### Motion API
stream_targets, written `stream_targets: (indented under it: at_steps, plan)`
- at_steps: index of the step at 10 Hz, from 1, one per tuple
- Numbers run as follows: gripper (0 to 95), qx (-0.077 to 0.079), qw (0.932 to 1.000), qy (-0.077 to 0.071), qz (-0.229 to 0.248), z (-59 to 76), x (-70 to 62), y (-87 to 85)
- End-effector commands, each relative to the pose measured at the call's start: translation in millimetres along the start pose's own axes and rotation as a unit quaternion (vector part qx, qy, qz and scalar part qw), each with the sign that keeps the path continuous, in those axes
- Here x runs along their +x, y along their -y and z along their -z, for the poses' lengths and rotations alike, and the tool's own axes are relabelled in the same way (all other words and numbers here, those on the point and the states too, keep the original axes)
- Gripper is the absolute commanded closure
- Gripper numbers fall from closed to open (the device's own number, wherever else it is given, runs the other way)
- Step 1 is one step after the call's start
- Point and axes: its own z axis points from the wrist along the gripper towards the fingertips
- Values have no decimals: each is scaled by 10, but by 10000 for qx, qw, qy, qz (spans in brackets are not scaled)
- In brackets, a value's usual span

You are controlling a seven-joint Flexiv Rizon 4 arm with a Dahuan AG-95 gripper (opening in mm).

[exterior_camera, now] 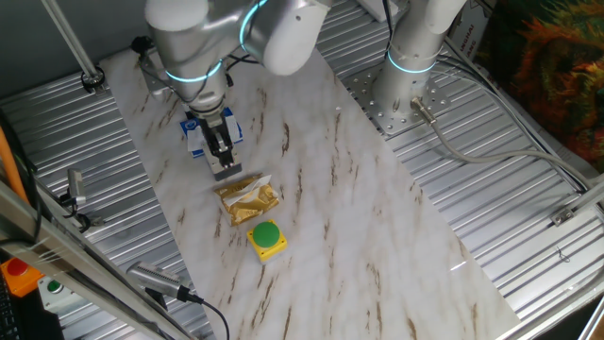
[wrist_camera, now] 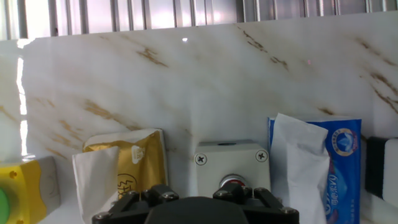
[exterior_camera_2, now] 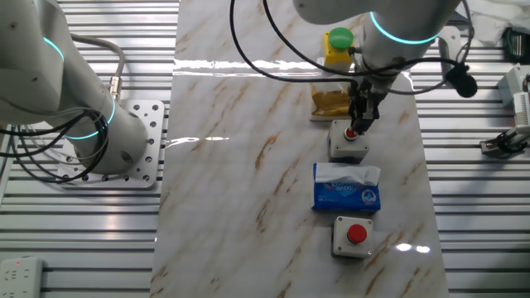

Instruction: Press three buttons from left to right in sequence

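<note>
Hovering directly above the middle grey-white box switch's small red round cap (exterior_camera_2: 351, 132), the robot's jaws (exterior_camera_2: 362, 124) hide whether they are parted.

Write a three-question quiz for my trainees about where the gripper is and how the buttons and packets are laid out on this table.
1. True or false: the gripper is above the yellow box with the green dome cap.
2. Which item lies between the two grey-white boxes with red caps?
A. gold foil packet
B. blue tissue pack
C. yellow box
3. Fill in: the gripper's tips are at the red cap of the ____ grey-white box in the row of three switches.

Key: 1 false; 2 B; 3 middle. The other grey-white box sits at the row's far end, untouched.
</note>
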Motion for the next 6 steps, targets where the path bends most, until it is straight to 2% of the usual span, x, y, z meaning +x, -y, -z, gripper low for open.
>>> stream_targets:
  at_steps: [1, 6]
  plan:
    - [380, -53, 10000, -55, -45, 67, 25, -19]
    - [380, -53, 9999, 9, -108, 122, 57, -38]
